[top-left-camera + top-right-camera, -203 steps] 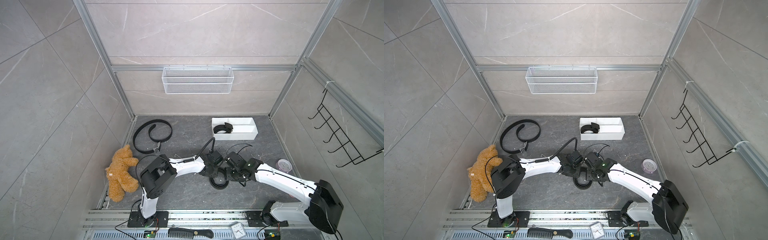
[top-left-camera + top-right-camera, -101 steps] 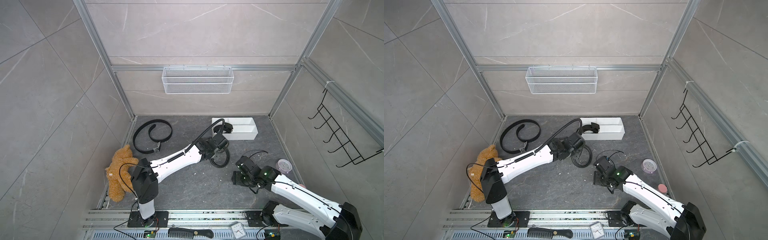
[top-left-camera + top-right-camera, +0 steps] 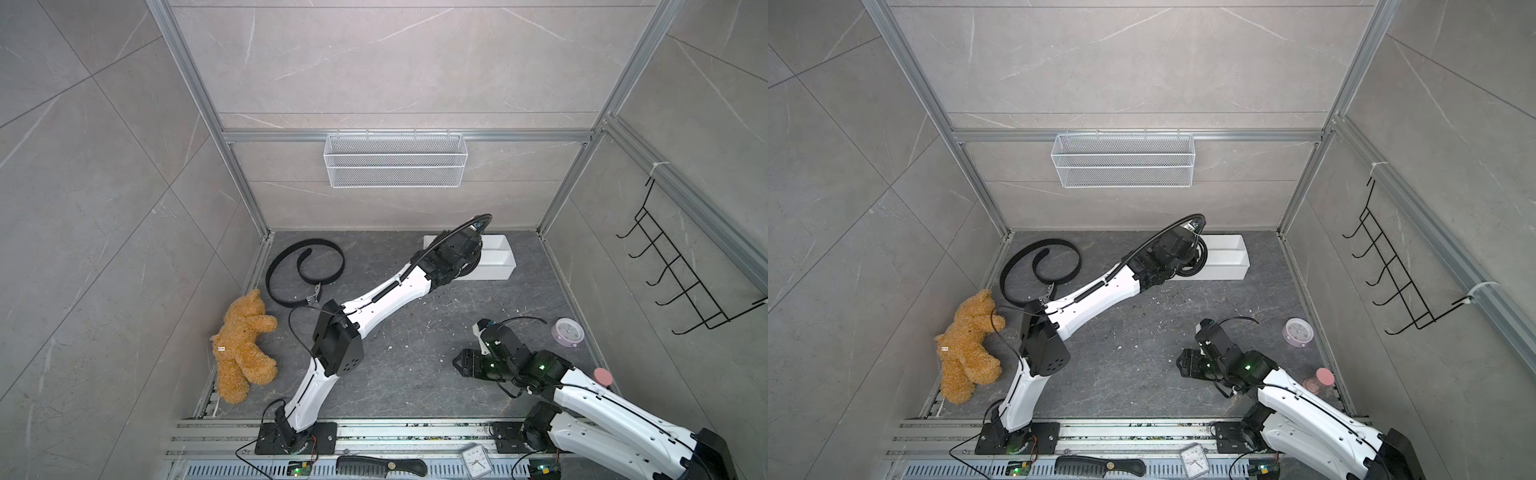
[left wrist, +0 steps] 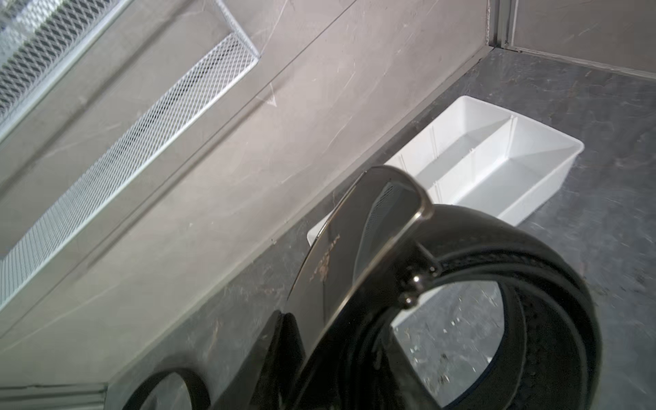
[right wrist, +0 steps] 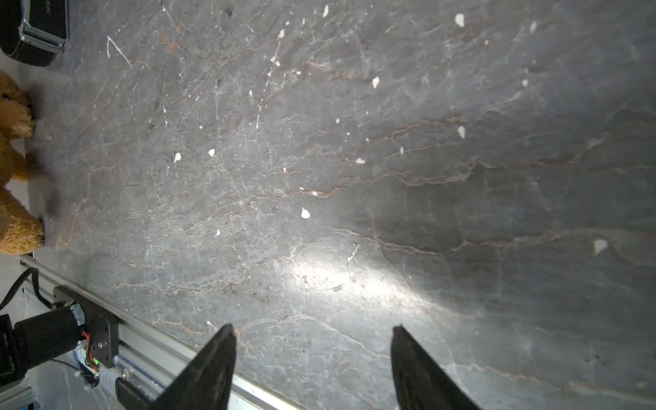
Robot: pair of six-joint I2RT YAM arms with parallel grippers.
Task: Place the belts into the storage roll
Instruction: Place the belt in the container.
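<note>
As the left end effector (image 3: 467, 259) brings its clamped belt (image 4: 553, 269) to the storage tray (image 3: 494, 272) for release, the right end effector (image 5: 311, 328) retreats, spread empty.

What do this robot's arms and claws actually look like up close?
The left arm and right arm are smooth white shells joined by boxy black joint housings. A ribbed black cable runs along the left one; thin black wires loop from the right, where small green lights glow. The right claw has two black, tapering, pointed fingers.
</note>
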